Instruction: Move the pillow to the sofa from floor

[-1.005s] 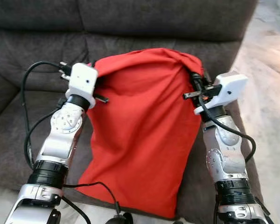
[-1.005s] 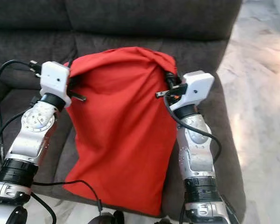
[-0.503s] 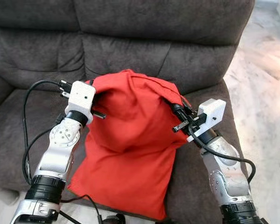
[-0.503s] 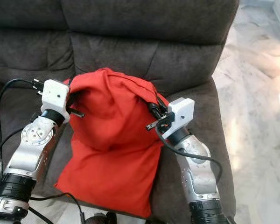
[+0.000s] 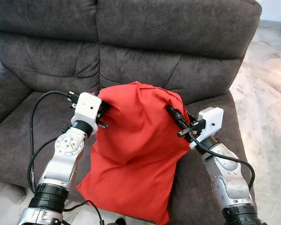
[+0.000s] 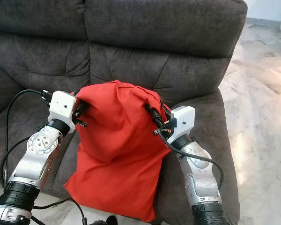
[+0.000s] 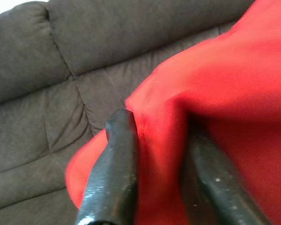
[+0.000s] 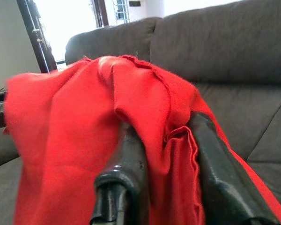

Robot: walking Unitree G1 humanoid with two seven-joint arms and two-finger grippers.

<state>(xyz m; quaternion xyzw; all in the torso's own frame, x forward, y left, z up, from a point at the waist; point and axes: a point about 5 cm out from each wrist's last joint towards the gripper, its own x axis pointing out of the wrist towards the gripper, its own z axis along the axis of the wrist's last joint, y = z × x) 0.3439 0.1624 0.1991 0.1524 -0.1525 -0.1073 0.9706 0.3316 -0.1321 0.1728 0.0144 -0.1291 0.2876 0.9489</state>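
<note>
Two grippers, one pillow, one sofa — that's the whole count. The red pillow (image 5: 136, 154) now drapes over the front of the dark grey sofa (image 5: 168, 42)'s seat cushion, its upper end humped up at 12 o'clock toward the backrest and its lower end hanging off the seat edge at 6 o'clock. A second ago it was held flat and high; since then its top has come down a little toward the seat, and more backrest shows as the camera tilts up. By my reading, the carry is nearly done and the release is what remains. The left gripper (image 7: 154, 154) is clamped on a fold of red cloth at the pillow's 10 o'clock corner; the right gripper (image 8: 164, 159) pinches the fabric at 2 o'clock — both hold on tight.
</note>
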